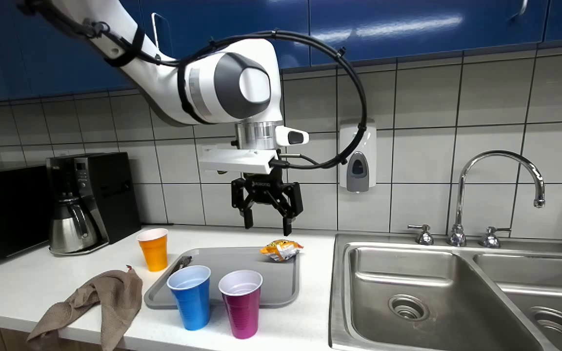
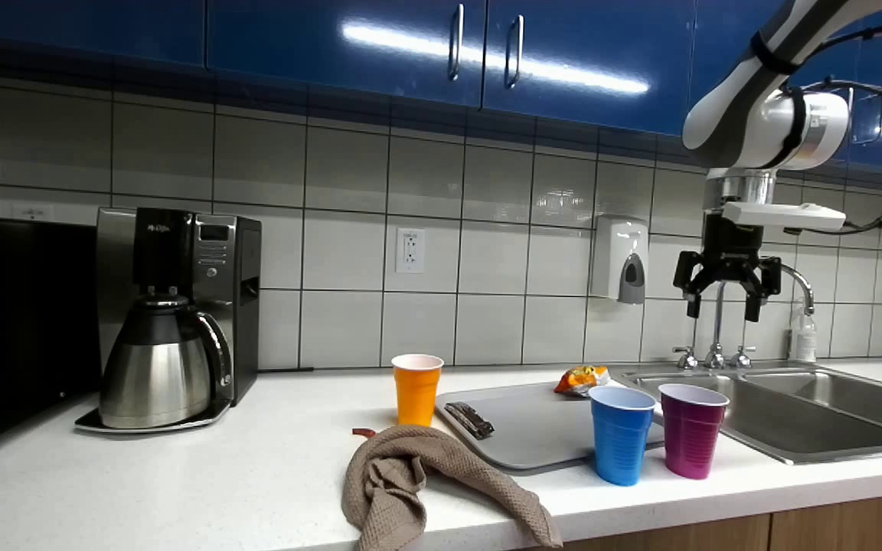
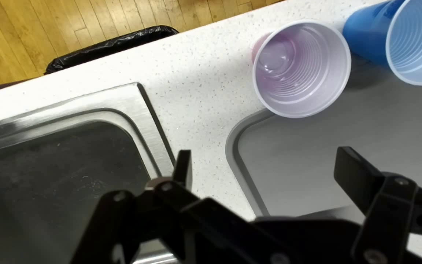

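Observation:
My gripper (image 1: 268, 228) hangs high over the back right of the grey tray (image 1: 242, 268), fingers spread apart with nothing between them. Below it, an orange and silver snack packet (image 1: 281, 249) lies at the tray's back right corner; the wrist view does not show it. Along the tray's front stand a blue cup (image 1: 190, 297) and a magenta cup (image 1: 242, 307), both upright. Their mouths look empty in the wrist view, where the magenta cup (image 3: 300, 69) overlaps the tray's corner. A dark wrapped bar (image 2: 472, 419) rests at the tray's left side, near an upright orange cup (image 2: 416, 389).
A brown towel (image 2: 410, 474) drapes over the counter's front edge. The steel double sink (image 1: 408, 282) with its tall faucet (image 1: 498, 156) is right of the tray. A coffee maker (image 2: 227, 306) stands at the left. Blue cabinets (image 1: 408, 24) hang above; a soap dispenser (image 1: 357, 156) is on the wall.

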Controlling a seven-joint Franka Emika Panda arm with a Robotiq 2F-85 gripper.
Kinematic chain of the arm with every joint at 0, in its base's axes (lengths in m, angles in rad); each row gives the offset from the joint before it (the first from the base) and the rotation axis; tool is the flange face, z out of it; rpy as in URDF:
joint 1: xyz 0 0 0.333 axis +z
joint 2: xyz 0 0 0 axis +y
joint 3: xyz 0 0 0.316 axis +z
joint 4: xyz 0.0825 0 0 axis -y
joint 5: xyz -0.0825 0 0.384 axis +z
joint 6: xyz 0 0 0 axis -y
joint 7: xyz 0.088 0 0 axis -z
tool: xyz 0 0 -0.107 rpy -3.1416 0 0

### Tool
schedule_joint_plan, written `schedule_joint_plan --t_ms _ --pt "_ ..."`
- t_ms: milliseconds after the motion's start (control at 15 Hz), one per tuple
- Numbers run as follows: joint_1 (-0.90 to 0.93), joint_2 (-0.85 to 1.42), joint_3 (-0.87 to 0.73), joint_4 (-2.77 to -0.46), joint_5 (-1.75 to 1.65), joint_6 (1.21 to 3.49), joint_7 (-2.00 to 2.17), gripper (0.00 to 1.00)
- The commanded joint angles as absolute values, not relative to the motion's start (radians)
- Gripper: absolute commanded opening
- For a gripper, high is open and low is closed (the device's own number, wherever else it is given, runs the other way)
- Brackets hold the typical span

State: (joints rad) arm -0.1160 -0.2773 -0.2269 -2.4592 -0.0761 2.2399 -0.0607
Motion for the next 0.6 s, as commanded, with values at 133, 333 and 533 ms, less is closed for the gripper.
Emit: schedule_joint_plan --t_ms 133,333,533 --pt "-0.148 -0.249 -0.186 -2.487 -0.124 2.294 -0.003 1.0" --pt "-0.148 -0.239 -0.184 -2.498 -0.135 2.295 0.003 1.0" --pt "-0.149 -0.231 -0.184 -2.509 -0.153 2.3 0.011 1.0"
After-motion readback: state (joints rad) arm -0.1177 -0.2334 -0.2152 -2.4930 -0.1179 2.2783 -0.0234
